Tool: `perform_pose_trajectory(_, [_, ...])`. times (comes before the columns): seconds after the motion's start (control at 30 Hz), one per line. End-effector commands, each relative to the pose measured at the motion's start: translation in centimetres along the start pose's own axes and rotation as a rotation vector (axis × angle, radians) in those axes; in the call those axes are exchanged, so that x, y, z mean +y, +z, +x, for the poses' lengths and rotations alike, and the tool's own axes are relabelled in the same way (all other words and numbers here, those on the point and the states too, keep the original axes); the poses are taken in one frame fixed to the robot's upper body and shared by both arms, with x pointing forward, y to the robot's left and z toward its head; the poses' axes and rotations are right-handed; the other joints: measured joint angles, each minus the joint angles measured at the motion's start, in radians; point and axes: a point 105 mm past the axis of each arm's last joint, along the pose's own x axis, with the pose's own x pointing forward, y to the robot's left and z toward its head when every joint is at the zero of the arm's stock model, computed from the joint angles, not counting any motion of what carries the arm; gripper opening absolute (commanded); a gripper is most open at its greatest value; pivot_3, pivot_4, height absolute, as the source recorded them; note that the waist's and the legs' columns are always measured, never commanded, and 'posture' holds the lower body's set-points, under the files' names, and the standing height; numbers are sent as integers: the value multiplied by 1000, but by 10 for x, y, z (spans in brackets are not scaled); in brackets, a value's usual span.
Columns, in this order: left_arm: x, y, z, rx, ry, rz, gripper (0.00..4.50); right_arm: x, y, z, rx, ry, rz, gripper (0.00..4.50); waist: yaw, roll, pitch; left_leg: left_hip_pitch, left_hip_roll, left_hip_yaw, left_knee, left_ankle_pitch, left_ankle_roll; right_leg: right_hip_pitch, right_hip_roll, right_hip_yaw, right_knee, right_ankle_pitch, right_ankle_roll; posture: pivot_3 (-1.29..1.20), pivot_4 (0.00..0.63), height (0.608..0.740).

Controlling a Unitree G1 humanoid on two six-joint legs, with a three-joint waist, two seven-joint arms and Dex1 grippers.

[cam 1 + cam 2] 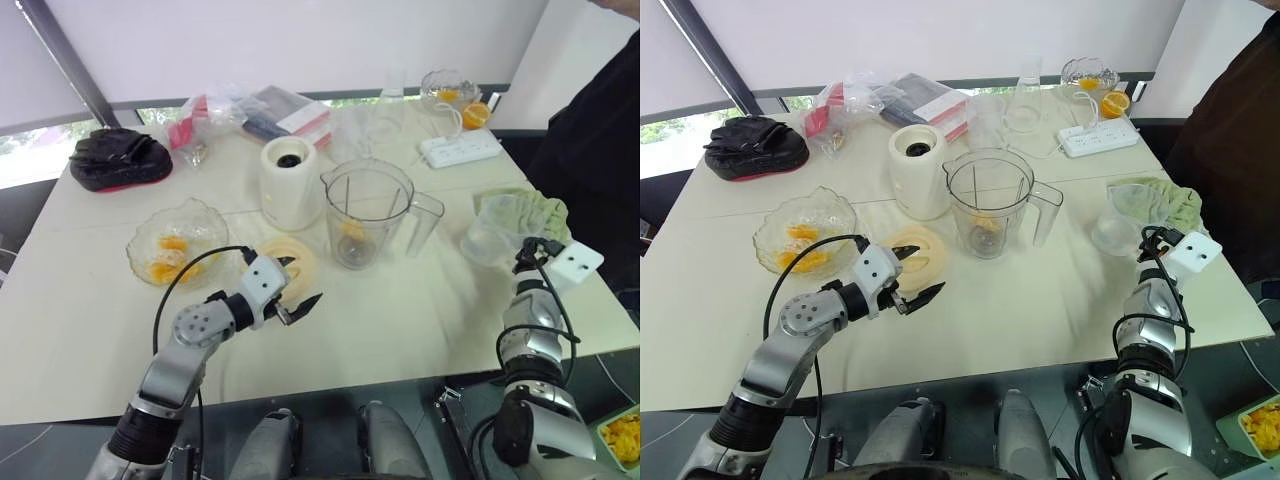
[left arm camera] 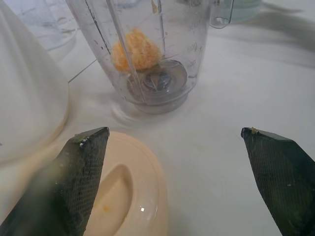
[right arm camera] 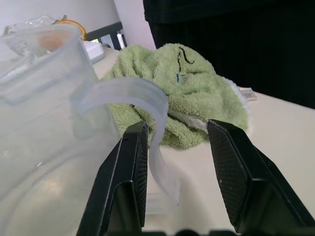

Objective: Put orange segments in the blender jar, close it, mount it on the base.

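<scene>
The clear plastic blender jar (image 1: 366, 205) stands uncovered mid-bench (image 1: 400, 330), just right of the white cylindrical base (image 1: 289, 190), with one orange segment (image 2: 140, 49) at its bottom. The left tool (image 1: 303, 281) hovers, fingers wide apart, over the round cream lid (image 2: 123, 191) near the jar. The right tool (image 3: 174, 132), fingers apart, straddles the handle of a translucent plastic jug (image 3: 44, 98) beside a green towel (image 3: 197, 93).

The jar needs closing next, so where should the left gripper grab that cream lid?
Probably from above, pinching across the rim of the lid: it lies flat beside the jar, and the open left gripper hangs right at its edge.
</scene>
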Motion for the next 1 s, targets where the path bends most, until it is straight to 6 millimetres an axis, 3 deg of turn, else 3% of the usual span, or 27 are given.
perform_pose_trajectory(0.03, [-2, 11, 2, -44, -8, 26, 4500, 4, 16, -2, -53, 15, 1, 1925, 0, 0, 0, 0, 0, 0, 0, 0, 0, 0, 0, 0, 0, 0, 0, 0, 150, 740])
perform_pose_trajectory(0.27, [-6, 10, 4, -50, -7, 14, 4500, 7, 22, -20, -55, 52, -12, 1925, 3, 0, 0, 0, 0, 0, 0, 0, 0, 0, 0, 0, 0, 0, 0, 0, 150, 740])
perform_pose_trajectory(0.53, [-8, 9, 7, -58, -12, -5, 4500, 2, 36, -59, -43, 81, -40, 1925, 6, 0, 0, 0, 0, -1, 0, 0, 0, 0, 0, 0, 0, 0, 0, 0, 150, 740])
perform_pose_trajectory(0.63, [-6, 9, 9, -63, -14, -17, 4500, 1, 43, -85, -21, 111, -76, 1925, 9, 0, 0, 0, 0, -2, 0, 0, 0, 0, 0, 0, 0, 0, 0, 0, 150, 740])
perform_pose_trajectory(0.73, [-1, 11, 10, -66, -16, -13, 4500, 18, 55, -108, -3, 262, -155, 1925, 9, 0, 0, 0, 0, -2, 0, 0, 0, 0, 0, 0, 0, 0, 0, 0, 150, 740])
perform_pose_trajectory(1.0, [25, 19, 2, -19, -119, 15, 4500, 70, 78, -146, 173, 811, -256, 1925, 7, -1, 0, 1, 1, -4, 1, 0, 0, 4, 1, -3, -1, 0, 0, 0, 150, 740])
